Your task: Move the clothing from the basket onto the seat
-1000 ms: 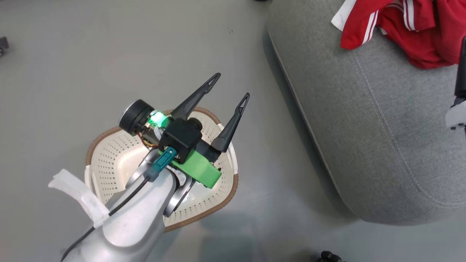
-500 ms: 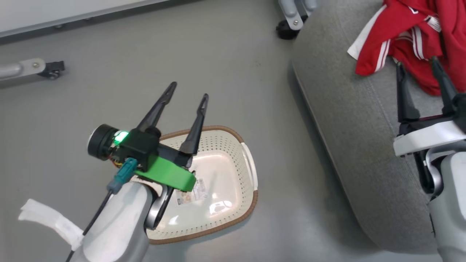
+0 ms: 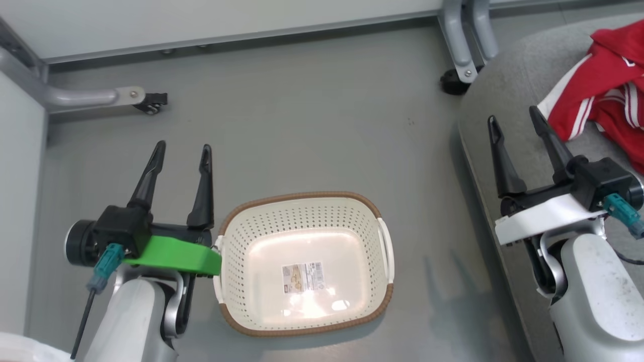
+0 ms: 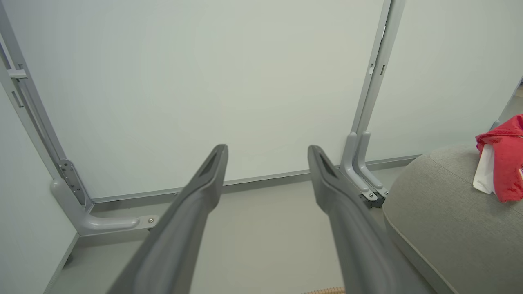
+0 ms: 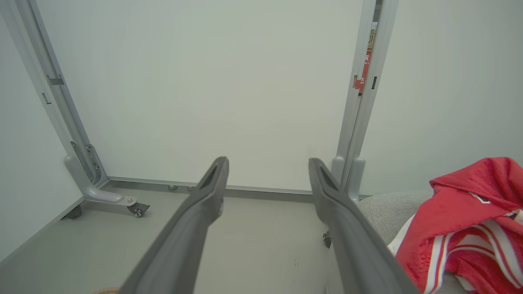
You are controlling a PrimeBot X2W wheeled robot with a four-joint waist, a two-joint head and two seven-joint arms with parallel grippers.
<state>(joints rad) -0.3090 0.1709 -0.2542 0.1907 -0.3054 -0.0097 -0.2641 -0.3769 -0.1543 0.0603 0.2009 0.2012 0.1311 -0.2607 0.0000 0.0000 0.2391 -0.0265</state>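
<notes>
Red clothing (image 3: 598, 90) on seat (image 3: 508, 85), both pincers spread wide.
I see it heaped just beyond my right pincer (image 3: 513, 115); my left pincer (image 3: 183, 148) hovers beside the basket (image 3: 302, 195), a label (image 3: 302, 277) on its floor.

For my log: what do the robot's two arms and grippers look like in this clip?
Both grippers have two long, dark, tapering fingers on black housings. The left gripper has a bright green bracket, the right gripper a white bracket. Each has a teal connector; forearms are silver-grey.
</notes>
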